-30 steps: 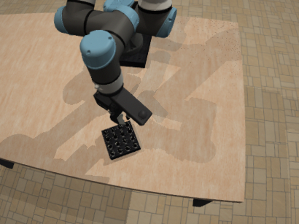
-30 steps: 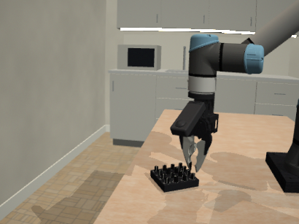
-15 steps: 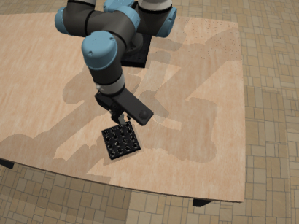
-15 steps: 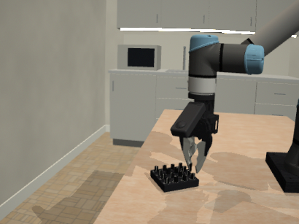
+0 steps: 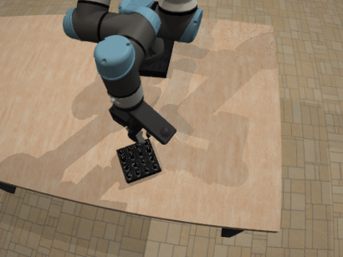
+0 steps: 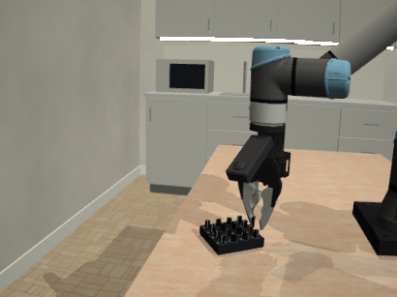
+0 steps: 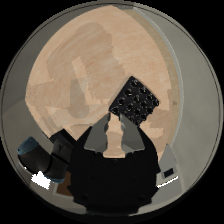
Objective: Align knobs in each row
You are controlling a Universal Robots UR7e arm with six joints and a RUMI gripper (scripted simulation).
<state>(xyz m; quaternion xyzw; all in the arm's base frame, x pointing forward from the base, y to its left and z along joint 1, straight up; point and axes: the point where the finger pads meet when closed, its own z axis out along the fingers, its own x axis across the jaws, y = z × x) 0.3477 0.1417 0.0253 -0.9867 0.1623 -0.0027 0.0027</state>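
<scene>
Top view: knob box (image 5: 144,177) (image 6: 242,247) (image 7: 120,92) sits turned at a slant on the wooden surface (image 5: 259,158) (image 6: 310,188) (image 7: 65,60), nearer the long front edge than the arm's base plate (image 5: 161,74) (image 6: 362,212). Wood around the box's left, right and front sides; widest room toward the left, good room on the right too. Pincer (image 5: 144,141) (image 6: 257,225) (image 7: 114,113) is at the box's side facing the base, crowding that edge. The arm (image 5: 119,26) (image 6: 268,83) reaches over from the base side.

Exterior view: box lies flat, near the surface's left edge, floor past that edge. Knobs (image 5: 135,165) (image 6: 233,238) (image 7: 130,107) stand upright in it, 4 rows of 4. Pincer points down at the box's right edge, 1 fingertip close to an edge knob, the other out by the rim. Contact: can't tell. Base plate is well apart, on the right; bare wood between. Microwave (image 6: 162,76) on the back counter (image 6: 290,99).

Wrist view: 2 fingertips apart by a narrow gap, wood showing between the fingers; pincer slightly open, nothing seen gripped. Box is just beyond the tips, its near corner by them. Knob marks too small to read, so which knobs are off: can't tell.
</scene>
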